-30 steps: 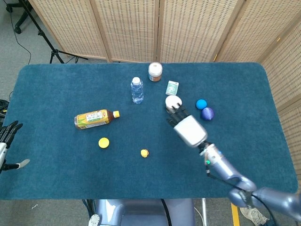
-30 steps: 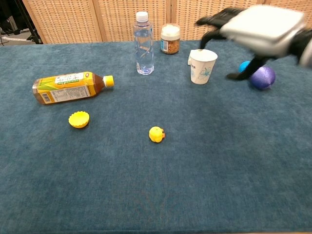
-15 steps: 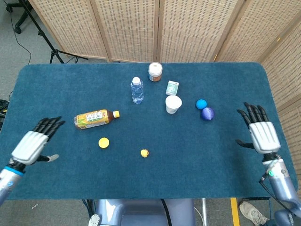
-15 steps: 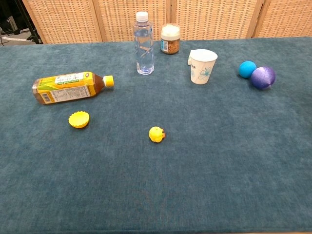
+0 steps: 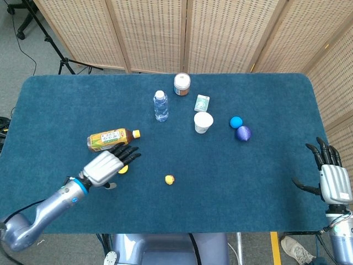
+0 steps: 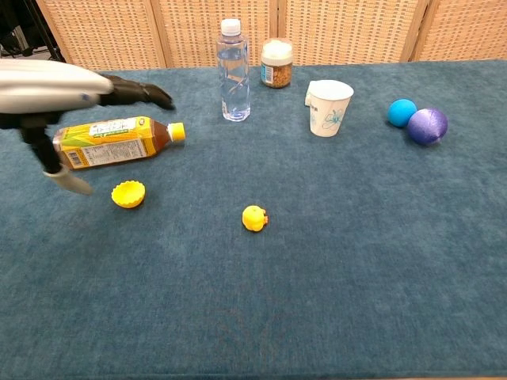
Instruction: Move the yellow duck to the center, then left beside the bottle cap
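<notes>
Small rounded plastic duck [image 6: 254, 218] sits alone on napped blue cloth [image 5: 66, 105], near centre, apart from ridged yellow cap [image 6: 128, 194]. Left hand [image 5: 103, 167] hovers over the cap, fingers spread, holding nothing. Right hand [image 5: 332, 179] at the table's right edge, fingers spread, empty. Two bottles: tea bottle [image 6: 111, 142] lying, water bottle [image 6: 234, 71] upright. Two balls [image 6: 420, 120]. One paper cup [image 6: 329, 107], one jar [image 6: 276, 63].

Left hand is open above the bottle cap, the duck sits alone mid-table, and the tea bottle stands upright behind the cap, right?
Not quite: the tea bottle lies on its side, as the chest view shows. The rest holds: the left hand is open above the bottle cap, and the duck sits alone mid-table.
</notes>
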Robot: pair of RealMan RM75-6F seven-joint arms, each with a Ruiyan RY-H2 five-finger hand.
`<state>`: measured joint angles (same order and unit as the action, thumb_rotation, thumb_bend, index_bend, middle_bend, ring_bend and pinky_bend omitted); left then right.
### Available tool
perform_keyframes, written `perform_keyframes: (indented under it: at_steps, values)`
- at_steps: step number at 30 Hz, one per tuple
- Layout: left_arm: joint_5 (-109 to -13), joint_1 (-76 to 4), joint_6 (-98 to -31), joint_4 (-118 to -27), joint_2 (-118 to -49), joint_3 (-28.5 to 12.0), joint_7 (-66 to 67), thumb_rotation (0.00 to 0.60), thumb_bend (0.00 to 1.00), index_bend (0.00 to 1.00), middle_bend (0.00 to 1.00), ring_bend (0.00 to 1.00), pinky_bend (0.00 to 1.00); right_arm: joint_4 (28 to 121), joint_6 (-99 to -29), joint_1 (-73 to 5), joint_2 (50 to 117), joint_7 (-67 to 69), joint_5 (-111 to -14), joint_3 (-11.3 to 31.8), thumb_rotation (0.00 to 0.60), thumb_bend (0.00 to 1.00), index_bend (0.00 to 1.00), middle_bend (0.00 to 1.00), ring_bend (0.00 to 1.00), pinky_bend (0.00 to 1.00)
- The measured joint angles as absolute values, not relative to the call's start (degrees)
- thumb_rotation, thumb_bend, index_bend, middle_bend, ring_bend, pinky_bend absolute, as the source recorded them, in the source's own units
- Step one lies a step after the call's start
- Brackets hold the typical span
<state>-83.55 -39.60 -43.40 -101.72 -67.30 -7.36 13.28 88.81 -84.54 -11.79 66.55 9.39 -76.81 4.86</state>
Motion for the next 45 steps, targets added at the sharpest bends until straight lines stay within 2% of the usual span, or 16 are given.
perform_keyframes:
  at_steps: [4, 10, 19, 28, 38, 45]
  values:
    - [-77.21, -43.23, -41.56, -100.74, -73.04, -8.43, 21.65, 0.6, 0.14, 0.23, 0.0, 0.0, 0.0, 87.96, -84.2, -11.59, 66.77, 10.27, -77.82, 5.19, 0.6, 0.21, 0.12, 0.0, 0.0, 0.0]
    - [-67.32, -48.25, -40.48, -97.51, -80.7, -8.81, 31.49, 0.6, 0.15, 0.26, 0.0, 0.0, 0.0, 87.5, -82.65, -11.61, 67.06, 10.41, -78.27, 5.4, 0.6, 0.21, 0.12, 0.0, 0.0, 0.0]
    - [-56.47, -55.77, -39.74, -89.96, -90.03, -7.58, 38.98, 0.6, 0.19, 0.34, 0.0, 0.0, 0.0, 87.25, -81.74, -11.39, 67.56, 9.6, -77.96, 6.41, 0.6, 0.21, 0.12, 0.0, 0.0, 0.0]
    - [-52.84, -59.28, -41.82, -87.99, -93.59, -6.12, 41.0, 0.6, 0.31, 0.35, 0.0, 0.0, 0.0, 86.84, -80.44, -11.14, 67.37, 11.28, -77.9, 7.04, 0.6, 0.21, 0.12, 0.0, 0.0, 0.0]
    - [-50.47, -61.4, -42.97, -87.08, -95.77, -4.92, 41.65, 0.6, 0.33, 0.36, 0.0, 0.0, 0.0, 87.01, -80.18, -10.68, 67.05, 12.05, -78.12, 7.62, 0.6, 0.21, 0.12, 0.0, 0.0, 0.0]
    - [-49.9, -62.38, -44.02, -85.79, -97.32, -4.16, 41.83, 0.6, 0.36, 0.43, 0.0, 0.0, 0.0, 86.87, -79.84, -10.53, 66.92, 12.64, -77.98, 8.09, 0.6, 0.21, 0.12, 0.0, 0.0, 0.0]
